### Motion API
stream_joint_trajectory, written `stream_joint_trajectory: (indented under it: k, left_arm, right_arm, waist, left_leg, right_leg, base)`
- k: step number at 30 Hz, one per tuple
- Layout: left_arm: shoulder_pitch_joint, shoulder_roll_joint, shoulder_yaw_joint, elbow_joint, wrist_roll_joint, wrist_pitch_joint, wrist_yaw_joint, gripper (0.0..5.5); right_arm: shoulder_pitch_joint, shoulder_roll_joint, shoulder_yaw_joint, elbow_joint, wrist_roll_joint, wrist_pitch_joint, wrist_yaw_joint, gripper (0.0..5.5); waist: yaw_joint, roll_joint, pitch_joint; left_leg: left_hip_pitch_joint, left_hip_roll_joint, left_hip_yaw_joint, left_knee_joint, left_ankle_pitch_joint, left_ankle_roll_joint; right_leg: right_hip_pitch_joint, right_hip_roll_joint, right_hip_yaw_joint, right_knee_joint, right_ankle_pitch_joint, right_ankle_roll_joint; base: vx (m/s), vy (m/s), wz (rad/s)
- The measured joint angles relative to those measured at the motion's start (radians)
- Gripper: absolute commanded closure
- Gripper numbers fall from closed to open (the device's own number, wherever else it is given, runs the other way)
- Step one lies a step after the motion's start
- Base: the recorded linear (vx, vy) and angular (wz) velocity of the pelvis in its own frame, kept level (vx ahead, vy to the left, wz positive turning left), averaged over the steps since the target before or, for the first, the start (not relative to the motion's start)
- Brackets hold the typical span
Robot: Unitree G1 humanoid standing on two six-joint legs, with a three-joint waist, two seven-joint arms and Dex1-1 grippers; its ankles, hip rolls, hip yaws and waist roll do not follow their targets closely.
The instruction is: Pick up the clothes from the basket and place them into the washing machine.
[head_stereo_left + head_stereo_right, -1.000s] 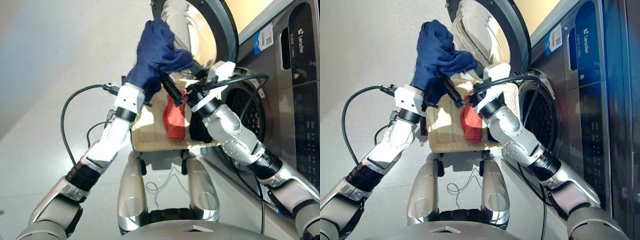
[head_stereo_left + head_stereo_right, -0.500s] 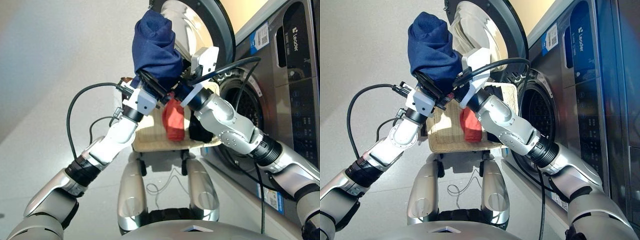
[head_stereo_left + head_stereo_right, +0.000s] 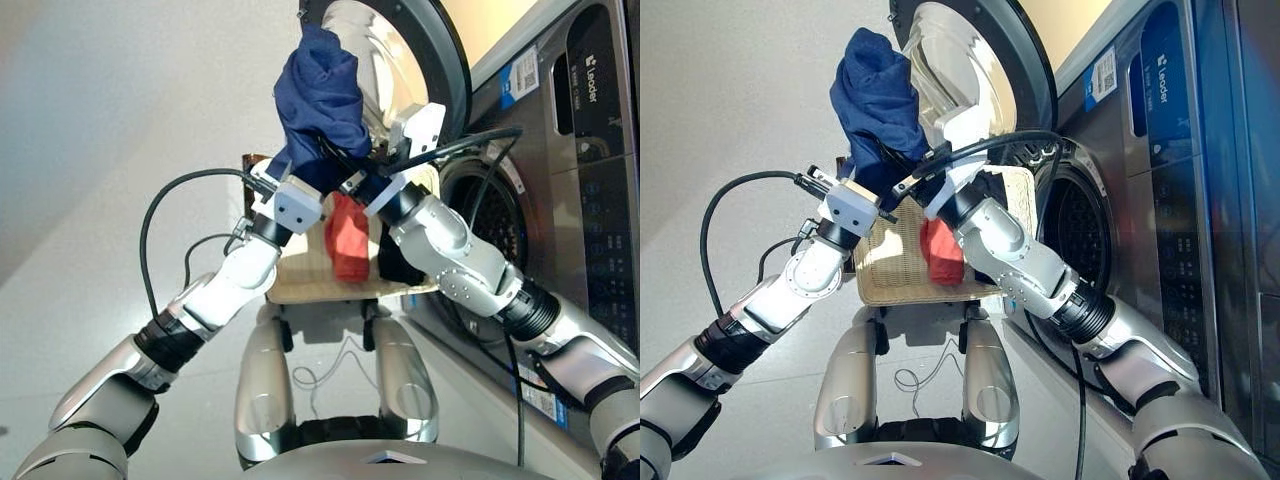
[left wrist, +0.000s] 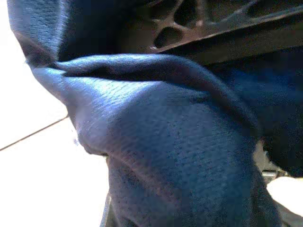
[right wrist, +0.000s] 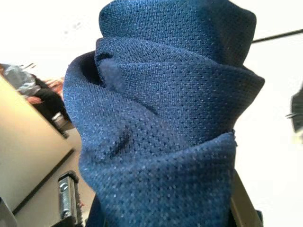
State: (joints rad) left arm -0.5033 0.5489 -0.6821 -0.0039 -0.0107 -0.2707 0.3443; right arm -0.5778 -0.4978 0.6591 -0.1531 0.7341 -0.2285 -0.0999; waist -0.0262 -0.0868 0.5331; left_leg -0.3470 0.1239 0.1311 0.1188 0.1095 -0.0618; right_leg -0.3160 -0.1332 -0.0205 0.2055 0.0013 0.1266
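The navy garment [image 3: 322, 95] is held high in front of the open glass door [image 3: 445, 70] of the washing machine [image 3: 575, 190]. My left gripper [image 3: 305, 172] is shut on its lower edge from below. My right gripper [image 3: 340, 158] is shut on the same bundle from the machine's side, and the cloth fills the right wrist view [image 5: 161, 123]. Below the arms, the cream wicker basket [image 3: 296, 272] holds the coral red garment [image 3: 347, 240] and the black garment [image 3: 398, 262]. The steel drum [image 3: 500, 225] shows behind my right forearm.
Black cables loop from both wrists, the right one across the space in front of the porthole [image 3: 175, 215]. A small brown basket [image 3: 252, 159] peeks out behind my left wrist. A person [image 5: 28, 90] sits far off in the right wrist view.
The navy garment has been pulled taller and narrower, and it has shifted a little towards the door. My right gripper has closed in on the cloth beside the left one.
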Motion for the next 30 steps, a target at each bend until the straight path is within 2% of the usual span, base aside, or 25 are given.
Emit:
stream_joint_trajectory:
  k: [1,3,6,10,14,18,23,26,29,30]
  left_arm:
    - [0.004,-0.003,-0.02,-0.003,0.011,0.001,-0.001,0.0]
    - [0.019,0.013,-0.033,-0.006,0.036,0.001,-0.004,0.0]
    - [0.032,0.021,-0.037,-0.008,0.04,-0.009,0.001,0.0]
    - [0.031,0.024,0.001,-0.012,-0.016,-0.049,0.039,0.0]
    - [0.011,0.024,0.024,-0.011,-0.048,-0.06,0.049,0.0]
    - [-0.001,0.007,0.021,-0.012,-0.072,-0.072,0.047,0.0]
    - [-0.001,-0.03,0.022,-0.012,-0.142,-0.074,0.042,0.0]
    - [-0.005,-0.075,0.022,-0.012,-0.179,-0.075,0.038,0.0]
    - [-0.046,-0.139,0.02,-0.011,-0.232,-0.075,0.034,0.0]
    - [-0.059,-0.151,0.018,-0.011,-0.242,-0.075,0.034,0.0]
  right_arm:
    - [0.052,0.005,-0.035,0.009,-0.049,-0.002,-0.004,5.5]
    - [0.123,0.009,-0.087,0.043,-0.128,-0.017,-0.012,5.5]
    - [0.19,0.053,-0.158,0.22,-0.219,-0.055,-0.071,5.5]
    - [0.252,0.1,-0.205,0.558,-0.288,-0.039,-0.192,5.5]
    - [0.303,0.123,-0.226,0.719,-0.339,-0.039,-0.263,5.5]
    - [0.253,0.187,-0.29,0.86,-0.34,-0.043,-0.337,5.5]
    - [0.157,0.203,-0.322,0.999,-0.311,-0.044,-0.356,5.5]
    - [0.121,0.203,-0.332,1.026,-0.269,-0.043,-0.355,5.5]
    - [0.05,0.199,-0.361,1.1,-0.215,-0.042,-0.38,5.5]
    - [0.034,0.193,-0.364,1.114,-0.215,-0.042,-0.394,5.5]
  waist:
    - [0.001,0.0,0.0]
    - [-0.002,0.001,0.0]
    - [-0.002,0.006,0.001]
    - [0.002,0.012,0.0]
    - [-0.003,0.03,0.002]
    - [0.001,0.046,0.002]
    - [0.006,0.067,0.001]
    - [0.005,0.077,0.0]
    - [0.011,0.084,0.0]
    - [0.007,0.085,0.001]
  left_leg:
    - [-0.005,0.0,-0.004,0.005,-0.001,0.001]
    - [-0.009,-0.001,-0.009,0.007,-0.001,0.001]
    - [-0.008,-0.001,-0.01,0.008,-0.003,-0.001]
    - [-0.013,-0.004,-0.018,0.006,-0.002,-0.001]
    - [-0.023,-0.006,-0.02,0.006,0.001,0.004]
    - [-0.026,-0.006,-0.02,0.007,0.002,0.005]
    - [-0.033,-0.007,-0.025,0.009,0.003,0.006]
    - [-0.066,-0.007,-0.043,0.026,0.003,0.006]
    - [-0.146,-0.016,-0.063,0.075,0.0,0.007]
    - [-0.172,-0.021,-0.07,0.093,-0.001,0.009]
  right_leg:
    - [0.001,0.0,-0.003,0.0,0.0,0.0]
    - [0.0,-0.001,-0.005,0.0,0.0,0.0]
    - [0.001,-0.001,-0.006,0.0,0.0,0.0]
    - [0.001,-0.003,-0.009,-0.002,-0.001,0.001]
    - [-0.002,-0.005,-0.011,-0.017,0.005,0.003]
    - [-0.004,-0.005,-0.015,-0.016,0.005,0.003]
    - [-0.007,-0.005,-0.024,-0.013,0.005,0.003]
    - [-0.032,-0.005,-0.032,-0.002,0.004,0.003]
    - [-0.116,-0.013,-0.034,0.087,-0.029,0.002]
    - [-0.147,-0.018,-0.035,0.122,-0.042,0.002]
  base:
    - [0.0,0.0,0.0]
    - [0.0,0.0,0.0]
    - [0.0,0.0,0.0]
    - [0.0,0.0,0.0]
    - [0.0,0.0,0.0]
    - [0.0,0.0,0.0]
    - [0.0,0.0,0.0]
    - [-0.017,-0.013,0.043]
    - [-0.067,-0.041,0.209]
    - [-0.078,-0.035,0.262]
